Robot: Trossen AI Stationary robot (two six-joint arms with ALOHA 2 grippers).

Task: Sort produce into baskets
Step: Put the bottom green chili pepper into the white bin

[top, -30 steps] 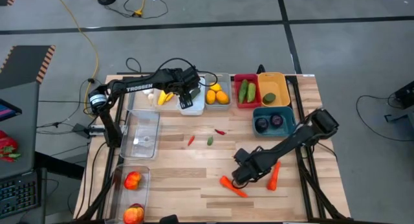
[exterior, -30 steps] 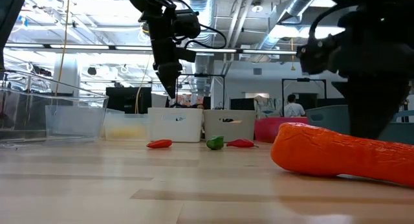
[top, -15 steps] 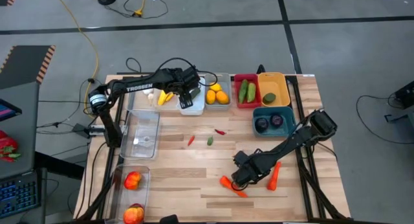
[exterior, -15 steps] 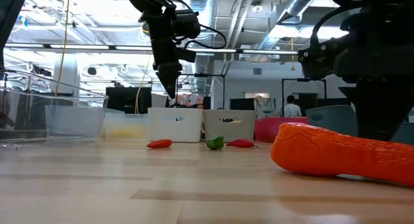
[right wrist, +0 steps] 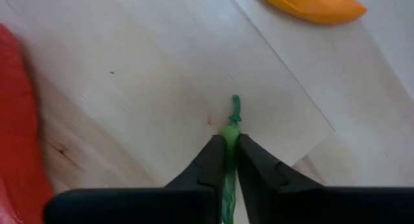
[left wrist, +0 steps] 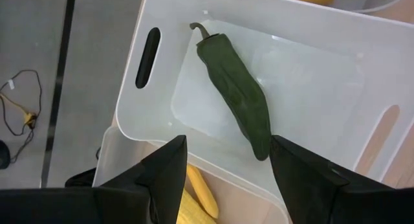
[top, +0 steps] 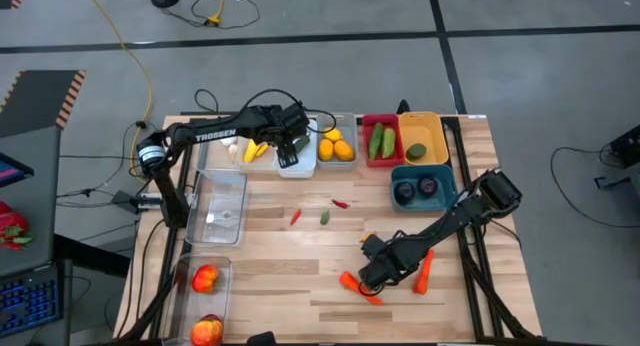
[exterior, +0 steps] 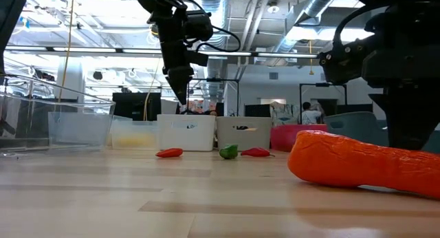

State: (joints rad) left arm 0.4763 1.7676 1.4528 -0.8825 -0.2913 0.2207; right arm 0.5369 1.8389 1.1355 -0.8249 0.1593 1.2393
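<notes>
Right gripper (right wrist: 225, 160) is now pinching down on a thin green chili pepper, jaws nearly closed around it; a second ago they were standing wide. In the high view it (top: 372, 278) is sitting low at the near right of the tabletop (top: 300, 276), over the near carrot (top: 358, 287), but the stem belongs to the pepper, not to that carrot. My read: the grasp is just landing, the lift is next, and a grip on so thin a pepper could slip.

A second carrot (top: 423, 271) is lying just right of the gripper, still loose. Both are glossy orange plastic, tapered, slightly ridged; one of them (exterior: 357, 162) is filling the low view at close range.

Left gripper (left wrist: 223, 160) is hovering half open over the white basket (left wrist: 304, 49) at the far middle, holding nothing, not moving over the last second. A dark green chili pepper (left wrist: 236, 98), smooth with a curled stem, is lying inside it.

Other far-row baskets are looking sorted: lemons (top: 336, 145), cucumbers in the red basket (top: 380, 141), purple rounds in the teal basket (top: 422, 187). Tiny chilies (top: 325, 217) are still loose at mid-tabletop. The tabletop is pale planked wood.
</notes>
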